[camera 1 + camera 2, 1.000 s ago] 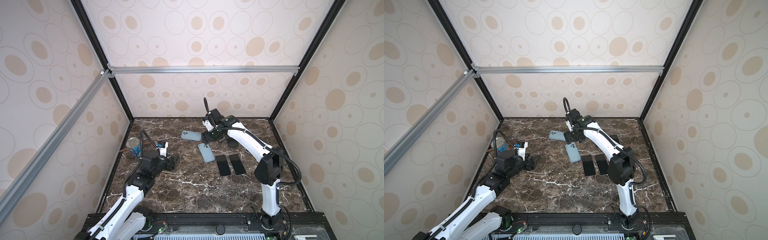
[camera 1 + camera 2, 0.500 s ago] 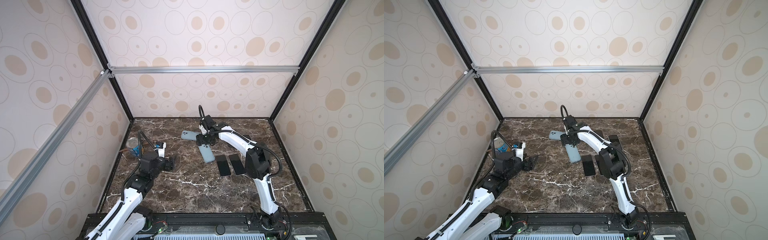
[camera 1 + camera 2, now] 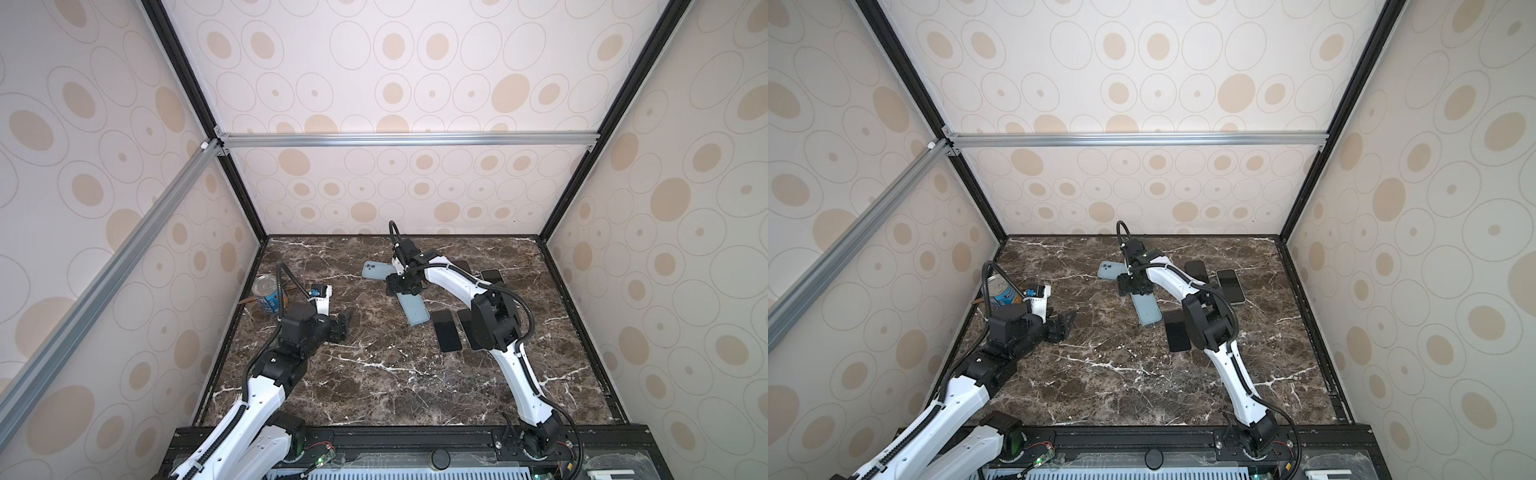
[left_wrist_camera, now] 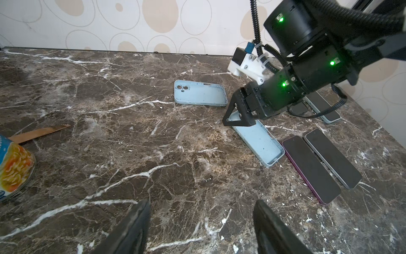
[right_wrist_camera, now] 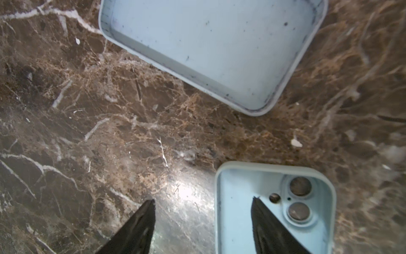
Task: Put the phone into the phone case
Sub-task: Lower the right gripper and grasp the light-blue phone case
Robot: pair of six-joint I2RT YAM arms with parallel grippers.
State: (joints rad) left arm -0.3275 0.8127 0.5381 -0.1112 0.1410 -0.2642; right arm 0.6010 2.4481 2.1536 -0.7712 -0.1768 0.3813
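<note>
**Phone case (image 3: 415,309) beneath the right fingers (image 5: 264,220), nothing in it yet**

Lying open side up and empty on the marble worktop (image 3: 374,374), camera cut-outs at the far end, long axis slanting from there toward the near right. At that camera end, the right fingers, spread apart and holding nothing: one over the pale blue floor of the case beside the cut-outs, its partner over bare stone outside the long rim. Contact with the case impossible to confirm. Just beside the case's near end, a purple-edged phone (image 4: 312,171) and a grey-edged phone (image 4: 332,158), flat, side by side, roughly parallel to the case. Beyond the camera end, near but apart, a second blue case (image 3: 376,270) lying crosswise, also empty. Two more phones (image 3: 1229,284) at the far right, by the right arm. Well apart on the left, close to a food can (image 3: 268,293), the left fingers (image 4: 136,226), likewise apart and empty. By appearances an early stage, no phone lifted: phones down the case's long axis from the right fingers, and so plainly the right arm's reach.
</note>
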